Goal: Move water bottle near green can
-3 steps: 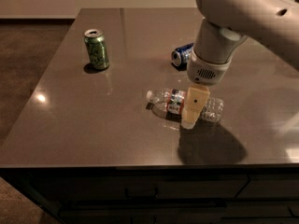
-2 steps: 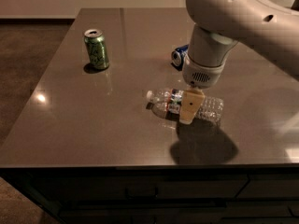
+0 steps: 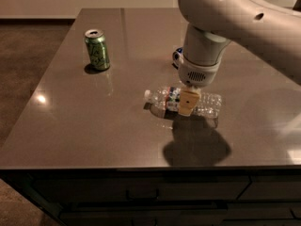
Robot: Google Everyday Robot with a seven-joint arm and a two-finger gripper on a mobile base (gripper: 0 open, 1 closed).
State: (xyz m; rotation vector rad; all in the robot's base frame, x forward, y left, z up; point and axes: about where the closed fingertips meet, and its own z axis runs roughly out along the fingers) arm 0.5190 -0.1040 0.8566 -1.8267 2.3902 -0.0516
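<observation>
My claw (image 3: 188, 102) sits over the middle of the water bottle (image 3: 207, 104), which lies center-right on the tabletop (image 3: 94, 126). I cannot tell if it's clamped. The green can (image 3: 97, 49) stands well apart, upper left.

your end effector (image 3: 187, 102) has crept slightly left along water bottle (image 3: 209, 105), now sitting over its label band. arm (image 3: 235, 18) has swung left with it and fills more of upper right. blue can (image 3: 176, 55) now nearly hidden behind wrist. arm shadow (image 3: 197, 147) on worktop (image 3: 94, 126) shifted left too. bottle looks nudged slightly left and toward far edge.
</observation>
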